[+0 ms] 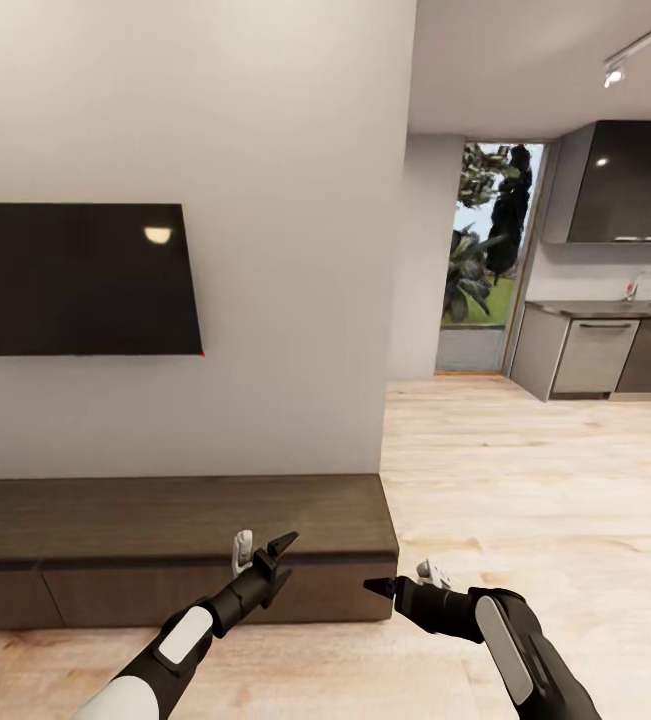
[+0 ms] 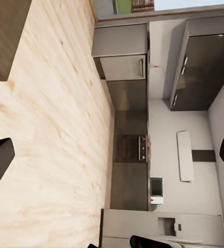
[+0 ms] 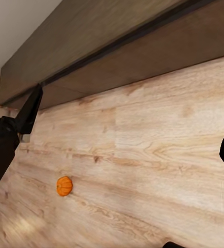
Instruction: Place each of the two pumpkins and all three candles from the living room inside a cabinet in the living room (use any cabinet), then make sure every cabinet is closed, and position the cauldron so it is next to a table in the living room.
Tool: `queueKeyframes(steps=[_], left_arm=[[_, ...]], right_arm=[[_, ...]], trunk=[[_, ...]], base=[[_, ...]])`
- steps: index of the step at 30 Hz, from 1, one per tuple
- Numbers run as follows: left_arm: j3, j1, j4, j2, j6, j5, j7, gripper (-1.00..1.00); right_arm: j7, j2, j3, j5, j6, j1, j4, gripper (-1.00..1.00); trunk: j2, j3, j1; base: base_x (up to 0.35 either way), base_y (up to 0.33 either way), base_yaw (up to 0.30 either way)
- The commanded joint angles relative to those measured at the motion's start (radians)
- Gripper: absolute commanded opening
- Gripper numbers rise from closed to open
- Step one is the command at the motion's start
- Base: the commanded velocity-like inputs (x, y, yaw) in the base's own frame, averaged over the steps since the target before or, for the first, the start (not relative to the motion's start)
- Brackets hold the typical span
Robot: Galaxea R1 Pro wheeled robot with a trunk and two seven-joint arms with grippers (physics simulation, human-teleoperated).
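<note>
The light wood plank floor (image 1: 525,480) runs from the living room toward the kitchen at 1 o'clock in the head view. Directly on it, along the wall at 9 o'clock, stands the long, low, dark brown cabinet (image 1: 165,560), its flat fronts shut and its top bare. In the right wrist view, 1 small orange pumpkin (image 3: 64,186) lies on the planks, well apart from the cabinet's base.
</note>
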Motion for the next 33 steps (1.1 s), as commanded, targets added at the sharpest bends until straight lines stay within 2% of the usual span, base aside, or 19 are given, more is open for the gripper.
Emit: queueKeyframes(steps=[1, 27, 33], left_arm=[[0.001, -0.001, 0.0, 0.0, 0.008, 0.007, 0.0, 1.0], [0.001, 0.0, -0.001, 0.0, 0.01, 0.007, -0.004, 1.0], [0.001, -0.001, 0.0, 0.0, 0.009, 0.007, -0.004, 1.0]], right_arm=[[0.005, 0.0, -0.002, 0.003, 0.005, -0.001, 0.0, 1.0], [0.007, 0.0, -0.002, 0.002, 0.005, -0.001, 0.0, 1.0], [0.056, 0.0, -0.002, 0.003, 0.005, -0.001, 0.0, 1.0]], trunk=[[-0.008, -0.004, 0.004], [-0.19, -0.086, 0.104], [-0.232, -0.105, 0.127]], base=[[0.0, 0.0, 0.0], [0.0, 0.0, 0.0], [0.0, 0.0, 0.0]])
